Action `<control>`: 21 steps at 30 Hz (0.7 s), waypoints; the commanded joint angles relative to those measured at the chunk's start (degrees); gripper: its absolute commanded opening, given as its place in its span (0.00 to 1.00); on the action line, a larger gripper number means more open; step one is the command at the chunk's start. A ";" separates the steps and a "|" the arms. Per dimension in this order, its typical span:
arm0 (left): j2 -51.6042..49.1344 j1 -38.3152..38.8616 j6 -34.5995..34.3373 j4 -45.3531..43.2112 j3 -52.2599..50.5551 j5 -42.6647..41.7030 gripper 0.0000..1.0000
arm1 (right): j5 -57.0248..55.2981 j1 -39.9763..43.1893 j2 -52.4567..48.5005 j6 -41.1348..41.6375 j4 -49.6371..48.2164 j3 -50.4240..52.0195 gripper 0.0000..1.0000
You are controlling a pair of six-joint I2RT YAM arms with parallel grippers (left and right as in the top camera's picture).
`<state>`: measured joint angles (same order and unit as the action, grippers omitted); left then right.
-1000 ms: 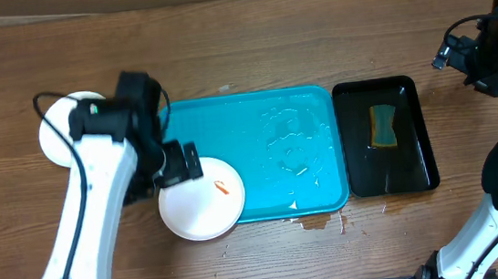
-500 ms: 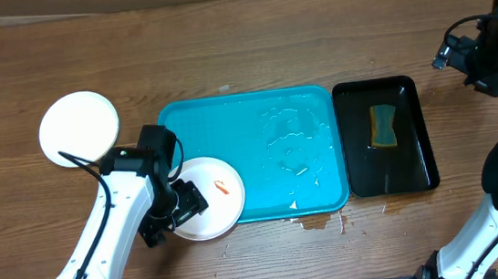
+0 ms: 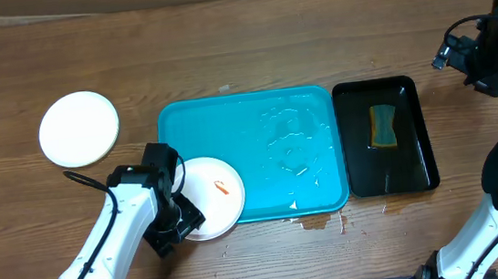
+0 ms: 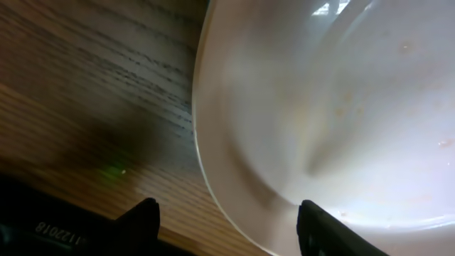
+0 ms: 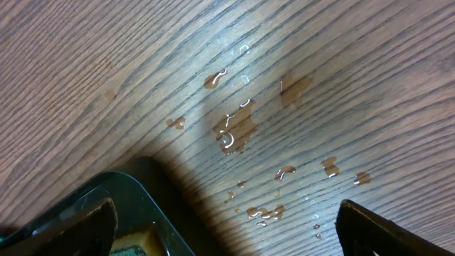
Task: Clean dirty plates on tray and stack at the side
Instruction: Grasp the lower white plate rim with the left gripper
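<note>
My left end effector straddles the rim of the smeared plate, lower left, jaws half apart, nothing clamped. It overhangs the tray; an off-centre pinch could flip it.

Wooden desk, wet in patches; black tray holding a sponge.
Sponge yellow-and-green, flat in the black tray's far half, clear of its walls. Small brownish puddle on the wood off the tray's near left corner. More droplets scattered just outside one rounded tray corner.
</note>
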<state>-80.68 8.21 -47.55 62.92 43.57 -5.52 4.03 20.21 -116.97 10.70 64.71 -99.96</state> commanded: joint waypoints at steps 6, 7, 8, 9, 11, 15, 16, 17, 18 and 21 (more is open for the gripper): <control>0.33 -0.28 -1.33 -0.72 -0.46 -0.52 0.47 | -0.35 0.07 0.55 0.37 -0.17 -0.92 1.00; 0.33 -0.28 -1.33 -0.94 -0.46 -0.52 0.45 | -0.35 0.07 0.57 0.37 -0.17 -0.92 1.00; 0.33 -0.28 -1.31 -1.09 -0.46 -0.48 0.45 | -0.35 0.07 0.57 0.37 -0.17 -0.92 1.00; 0.33 -0.28 -1.31 -1.09 -0.46 -0.46 0.45 | -0.35 0.07 0.55 0.37 -0.17 -0.92 1.00; 0.33 -0.28 -1.29 -0.98 -0.46 -0.50 0.44 | -0.35 0.07 0.57 0.37 -0.17 -0.92 1.00; 0.33 -0.26 -1.31 0.31 -0.46 -0.61 0.30 | -0.35 0.07 0.57 0.37 -0.17 -0.92 1.00; 0.33 -0.26 -1.29 0.66 -0.46 -0.72 0.30 | -0.35 0.07 0.55 0.37 -0.17 -0.92 1.00; 0.33 -0.26 -1.31 0.98 -0.46 -0.74 0.29 | -0.35 0.07 0.57 0.37 -0.17 -0.92 1.00; 0.33 -0.26 -1.31 1.20 -0.46 -0.83 0.29 | -0.35 0.07 0.55 0.37 -0.17 -0.92 1.00; 0.33 -0.26 -1.31 1.16 -0.46 -1.62 0.30 | -0.35 0.07 0.57 0.37 -0.17 -0.92 1.00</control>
<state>-80.68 8.21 -48.12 63.92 43.48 -6.02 4.03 20.21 -116.97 10.72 64.71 -99.96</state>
